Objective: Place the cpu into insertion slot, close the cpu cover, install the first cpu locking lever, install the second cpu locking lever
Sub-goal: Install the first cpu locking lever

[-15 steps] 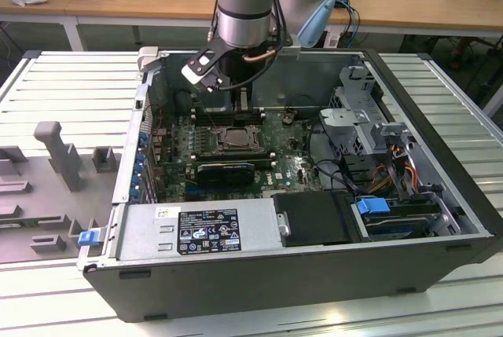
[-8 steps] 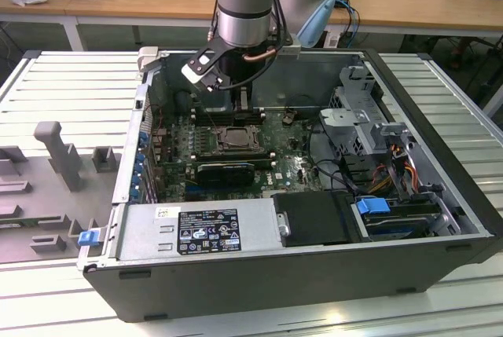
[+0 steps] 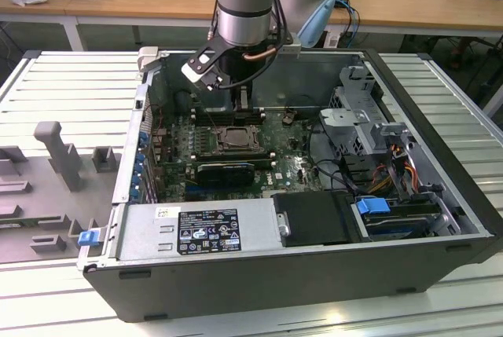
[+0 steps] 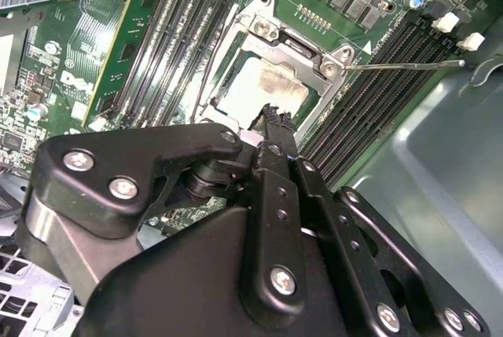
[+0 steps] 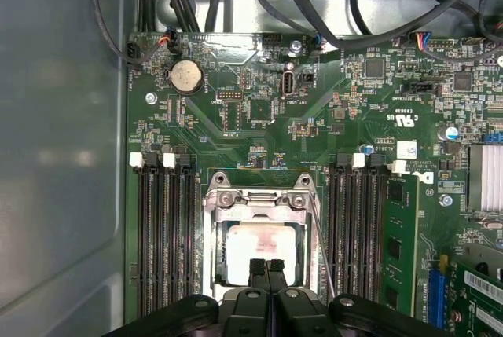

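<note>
Gripper closed, empty — over cpu.

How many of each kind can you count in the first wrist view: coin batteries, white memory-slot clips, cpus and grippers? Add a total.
coin battery: 1
white memory-slot clips: 4
cpu: 1
gripper: 1
Total: 7

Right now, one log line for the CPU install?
cpu: in insertion slot | cpu cover: down | gripper: shut, at cover's edge | lever rod: unlatched
</note>
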Tool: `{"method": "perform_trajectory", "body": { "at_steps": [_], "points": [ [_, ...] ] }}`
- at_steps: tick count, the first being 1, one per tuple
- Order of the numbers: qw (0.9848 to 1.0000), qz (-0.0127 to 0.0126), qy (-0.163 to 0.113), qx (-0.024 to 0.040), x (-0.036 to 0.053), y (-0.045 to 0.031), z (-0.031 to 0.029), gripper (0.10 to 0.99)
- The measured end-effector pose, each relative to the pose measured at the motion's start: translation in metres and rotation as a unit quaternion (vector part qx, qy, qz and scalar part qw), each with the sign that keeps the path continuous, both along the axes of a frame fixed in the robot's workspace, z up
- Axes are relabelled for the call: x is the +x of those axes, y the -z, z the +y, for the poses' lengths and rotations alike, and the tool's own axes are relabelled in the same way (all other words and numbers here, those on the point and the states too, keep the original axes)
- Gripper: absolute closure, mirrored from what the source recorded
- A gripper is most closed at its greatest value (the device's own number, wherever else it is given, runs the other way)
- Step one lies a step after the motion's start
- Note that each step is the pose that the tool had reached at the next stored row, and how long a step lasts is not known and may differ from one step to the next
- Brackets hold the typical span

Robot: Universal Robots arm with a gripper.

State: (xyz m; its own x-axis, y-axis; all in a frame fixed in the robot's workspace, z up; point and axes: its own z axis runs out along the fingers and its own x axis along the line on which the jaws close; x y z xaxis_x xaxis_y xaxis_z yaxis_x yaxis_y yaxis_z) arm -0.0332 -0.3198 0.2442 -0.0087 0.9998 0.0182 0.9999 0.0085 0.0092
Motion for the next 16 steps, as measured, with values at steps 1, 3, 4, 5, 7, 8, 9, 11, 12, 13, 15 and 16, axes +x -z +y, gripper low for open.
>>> {"method": "perform_trajectory", "body": {
  "at_steps": [1, 3, 4, 5, 7, 8, 9, 11, 12, 13, 15, 16],
  "points": [
    [1.0, 0.0, 0.0, -0.0001, 0.0, -0.0001, 0.0, 0.98],
    [1.0, 0.0, 0.0, -0.0001, 0.0, -0.0003, 0.0, 0.98],
    [1.0, 0.0001, 0.0, -0.0003, 0.0, -0.0007, 0.0, 0.98],
    [1.0, 0.0001, 0.0, -0.0004, 0.0, -0.0015, 0.0, 0.98],
    [1.0, 0.0001, 0.0, -0.0007, 0.0, -0.0032, 0.0, 0.98],
    [1.0, 0.0, 0.0, -0.0009, 0.0, -0.0047, 0.0, 0.98],
    [1.0, 0.0, 0.0, -0.0011, 0.0, -0.0059, 0.0, 0.98],
    [1.0, 0.0, 0.0, -0.0012, 0.0, -0.0074, 0.0, 0.98],
    [1.0, 0.0, 0.0, -0.0012, 0.0, -0.0078, 0.0, 0.98],
    [1.0, 0.0, 0.0, -0.0012, 0.0, -0.008, 0.0, 0.98],
    [1.0, 0.0, 0.0, -0.0013, 0.0, -0.0092, 0.0, 0.98],
    [1.0, 0.0, 0.0, -0.0013, 0.0, -0.0095, 0.0, 0.98]
  ]
}}
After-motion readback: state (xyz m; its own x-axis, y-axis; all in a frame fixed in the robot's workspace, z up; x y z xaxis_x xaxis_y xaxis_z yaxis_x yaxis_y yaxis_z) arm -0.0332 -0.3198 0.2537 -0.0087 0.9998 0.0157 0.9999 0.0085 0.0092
